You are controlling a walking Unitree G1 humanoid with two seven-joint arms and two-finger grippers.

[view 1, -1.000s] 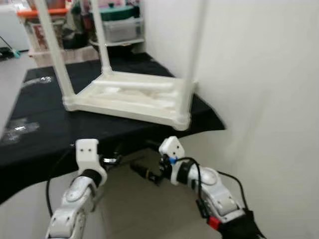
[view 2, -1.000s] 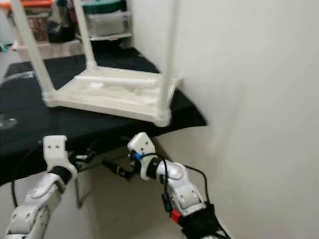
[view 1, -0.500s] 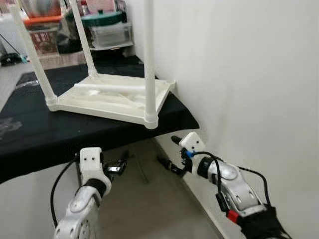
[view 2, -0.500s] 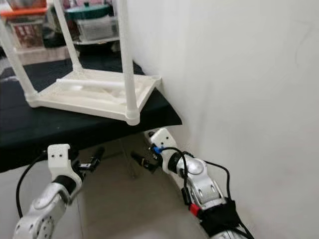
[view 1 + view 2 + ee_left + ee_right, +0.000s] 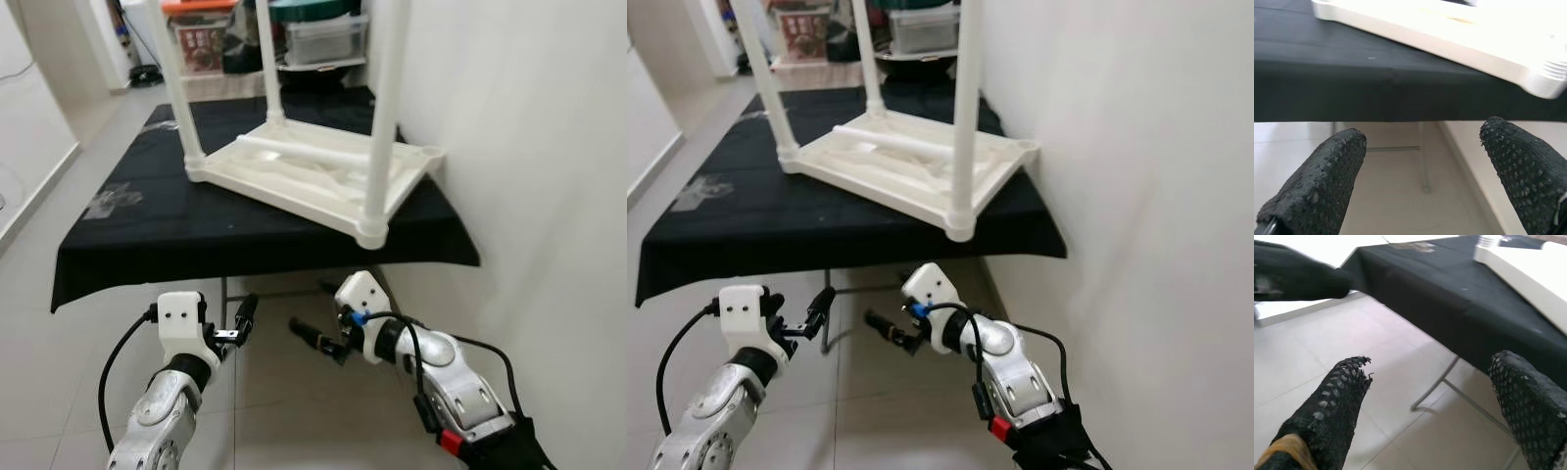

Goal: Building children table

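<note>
You see white children table [image 5: 313, 171] upside down on black-draped table [image 5: 176, 230], far right, near wall [image 5: 529, 147], legs up. Your left gripper [image 5: 242, 323] and right gripper [image 5: 312, 336] hang low near you, fingers spread, both empty.

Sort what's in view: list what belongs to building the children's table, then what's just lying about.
Belongs to the job:
- white children's table, upside down on the black-covered table, legs up
- loose white leg lying in its underside
- left gripper and right gripper, open, low before the table edge

Lying about:
- plastic wrappers on the black cloth
- storage boxes behind
</note>
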